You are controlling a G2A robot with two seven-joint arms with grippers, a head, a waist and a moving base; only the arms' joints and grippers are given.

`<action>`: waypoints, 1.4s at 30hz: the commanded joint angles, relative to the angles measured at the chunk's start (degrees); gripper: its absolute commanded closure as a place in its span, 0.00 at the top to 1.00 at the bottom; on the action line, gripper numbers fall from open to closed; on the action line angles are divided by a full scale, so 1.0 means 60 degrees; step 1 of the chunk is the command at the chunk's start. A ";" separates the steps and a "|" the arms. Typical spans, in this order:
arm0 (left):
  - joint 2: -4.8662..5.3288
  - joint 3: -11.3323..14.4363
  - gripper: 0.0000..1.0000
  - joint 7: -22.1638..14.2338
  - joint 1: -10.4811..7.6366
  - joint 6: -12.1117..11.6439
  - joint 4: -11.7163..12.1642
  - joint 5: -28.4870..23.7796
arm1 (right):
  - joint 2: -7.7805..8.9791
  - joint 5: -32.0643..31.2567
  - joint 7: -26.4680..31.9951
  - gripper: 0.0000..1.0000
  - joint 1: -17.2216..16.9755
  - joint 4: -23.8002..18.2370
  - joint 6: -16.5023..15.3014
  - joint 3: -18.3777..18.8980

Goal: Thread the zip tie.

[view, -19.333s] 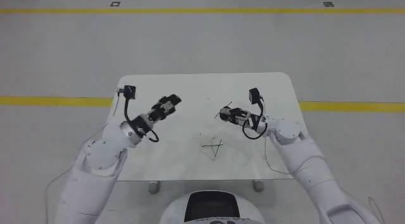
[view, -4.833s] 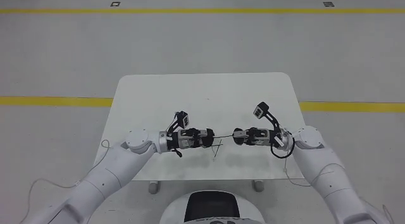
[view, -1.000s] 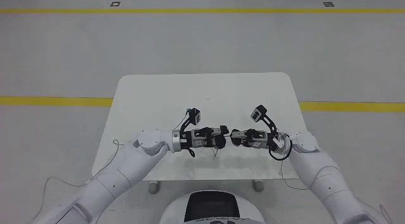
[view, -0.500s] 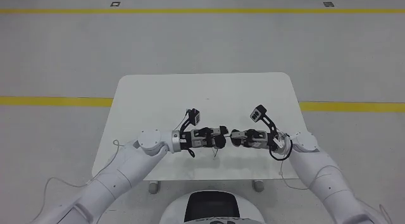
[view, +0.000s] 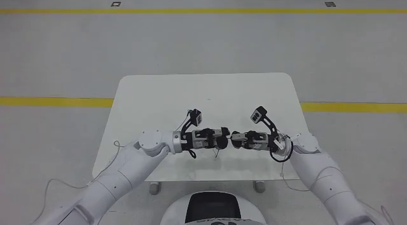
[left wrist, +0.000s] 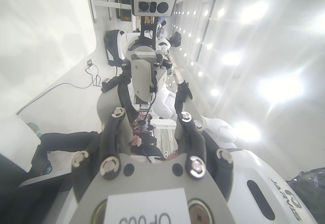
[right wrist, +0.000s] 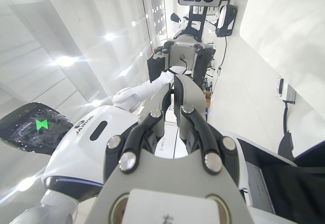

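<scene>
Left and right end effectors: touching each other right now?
Cannot tell. The top view puts the left end effector and right end effector tip to tip, very close, but neither gap nor contact is plain; the wrist views look end-on.

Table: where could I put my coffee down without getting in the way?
The table is bare across its far half, from the far edge to mid-table. Crowded: front centre, where left hand and right hand nearly meet.

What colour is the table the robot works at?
The table is white, seen best in the top view.
</scene>
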 commanded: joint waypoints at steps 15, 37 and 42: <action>-0.0021 -0.0048 0.12 -0.0059 0.0015 0.0050 0.0005 0.0105 | -0.0017 -0.0145 -0.0156 0.00 0.0113 0.0231 0.0022 -0.0118; -0.0086 0.0008 0.07 -0.0121 -0.0067 0.0176 0.0078 0.0297 | -0.0023 -0.0248 -0.0273 0.00 0.0114 0.0229 0.0000 -0.0133; -0.0097 0.0008 0.07 -0.0113 -0.0067 0.0185 0.0086 0.0315 | -0.0024 -0.0256 -0.0286 0.00 0.0120 0.0225 0.0000 -0.0140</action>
